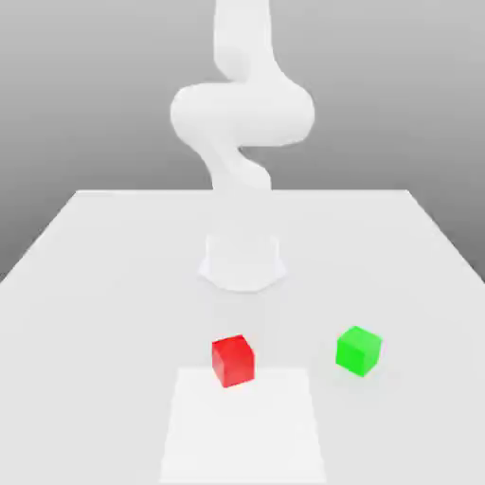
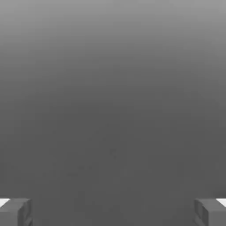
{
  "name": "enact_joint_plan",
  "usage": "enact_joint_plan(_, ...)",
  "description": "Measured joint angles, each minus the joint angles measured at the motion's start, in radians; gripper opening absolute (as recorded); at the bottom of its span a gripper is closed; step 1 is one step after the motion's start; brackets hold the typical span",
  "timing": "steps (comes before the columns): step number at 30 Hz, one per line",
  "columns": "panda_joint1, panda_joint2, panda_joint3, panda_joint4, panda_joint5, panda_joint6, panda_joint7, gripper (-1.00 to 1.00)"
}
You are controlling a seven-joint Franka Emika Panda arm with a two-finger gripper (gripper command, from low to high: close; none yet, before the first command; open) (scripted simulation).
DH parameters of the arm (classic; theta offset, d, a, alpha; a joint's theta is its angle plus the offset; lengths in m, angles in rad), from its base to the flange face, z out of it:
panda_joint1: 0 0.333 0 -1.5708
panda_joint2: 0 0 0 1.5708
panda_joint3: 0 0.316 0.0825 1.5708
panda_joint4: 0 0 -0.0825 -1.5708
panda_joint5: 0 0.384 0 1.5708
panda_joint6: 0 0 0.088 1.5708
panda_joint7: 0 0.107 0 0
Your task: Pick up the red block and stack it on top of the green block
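I see a smooth red block [image 1: 233, 360], a small cube, on the flat white table [image 1: 85, 275]. A same-shaped shiny green block [image 1: 359, 350] sits apart, toward the exterior view's right. My gripper [image 2: 113, 212] is spread wide, holding nothing, neither block between its gray fingers [image 2: 15, 211].

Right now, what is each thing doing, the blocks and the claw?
red block: sitting flat on the table, nothing on it, not held.
green block: sitting flat on the table, apart from the red block, at the exterior view's right of it.
claw: open wide, holding nothing.
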Motion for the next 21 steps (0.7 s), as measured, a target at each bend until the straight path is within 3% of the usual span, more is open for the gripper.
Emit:
enact_joint_plan(16, 0.063, 0.481, -0.116, -0.556, -0.056, 0.409, -0.327, 0.0)
enact_joint_plan(21, 0.095, 0.694, -0.128, -0.601, 0.001, 0.577, -0.42, 0.0)
